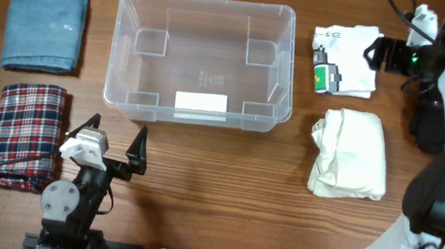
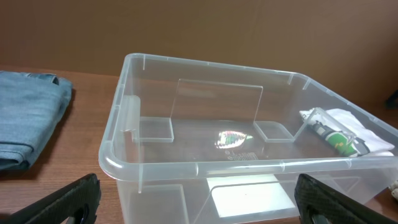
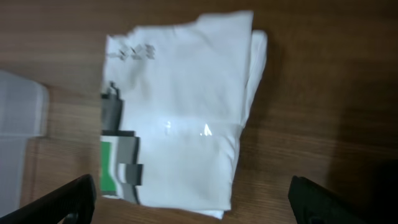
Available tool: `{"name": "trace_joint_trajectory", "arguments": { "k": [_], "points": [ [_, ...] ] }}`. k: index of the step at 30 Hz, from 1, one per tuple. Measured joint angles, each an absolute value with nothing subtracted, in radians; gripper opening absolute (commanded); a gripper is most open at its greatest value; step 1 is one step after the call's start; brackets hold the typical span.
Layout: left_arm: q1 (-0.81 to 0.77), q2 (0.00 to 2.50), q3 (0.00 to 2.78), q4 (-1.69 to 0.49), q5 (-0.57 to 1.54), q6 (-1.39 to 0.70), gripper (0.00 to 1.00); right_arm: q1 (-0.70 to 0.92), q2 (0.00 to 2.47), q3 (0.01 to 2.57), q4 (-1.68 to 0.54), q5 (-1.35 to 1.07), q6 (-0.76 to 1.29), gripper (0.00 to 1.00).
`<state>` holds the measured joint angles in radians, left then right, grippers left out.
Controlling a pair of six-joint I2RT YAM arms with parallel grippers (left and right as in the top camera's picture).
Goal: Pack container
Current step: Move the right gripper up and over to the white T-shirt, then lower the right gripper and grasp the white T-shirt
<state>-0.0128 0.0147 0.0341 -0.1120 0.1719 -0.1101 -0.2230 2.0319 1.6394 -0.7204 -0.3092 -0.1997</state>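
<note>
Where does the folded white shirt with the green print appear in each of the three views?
Overhead: the white shirt lies upper right, just right of the container.
Left wrist: the white shirt shows at the right edge, seen through the container's clear wall.
Right wrist: the white shirt fills the centre.
Shared landmark: the container, its corner at the left edge of the right wrist view.

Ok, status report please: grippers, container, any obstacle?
Left gripper open, empty. Right gripper open, by the printed white shirt. Container empty, nothing blocking its top.
</note>
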Motion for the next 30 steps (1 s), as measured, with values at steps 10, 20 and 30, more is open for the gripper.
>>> {"name": "trace_joint_trajectory", "arguments": {
  "k": [10, 20, 30],
  "points": [
    [-0.013, 0.015, 0.034, -0.112, 0.172, -0.110, 1.00, -0.223, 2.113, 1.639, -0.699, -0.309, -0.184, 1.00],
    [-0.013, 0.015, 0.034, -0.112, 0.172, -0.110, 1.00, -0.215, 2.174, 1.639, -0.661, -0.309, -0.164, 1.00],
    [-0.013, 0.015, 0.034, -0.112, 0.172, -0.110, 1.00, -0.184, 2.227, 1.639, -0.644, -0.309, -0.136, 1.00]
  ]
}}
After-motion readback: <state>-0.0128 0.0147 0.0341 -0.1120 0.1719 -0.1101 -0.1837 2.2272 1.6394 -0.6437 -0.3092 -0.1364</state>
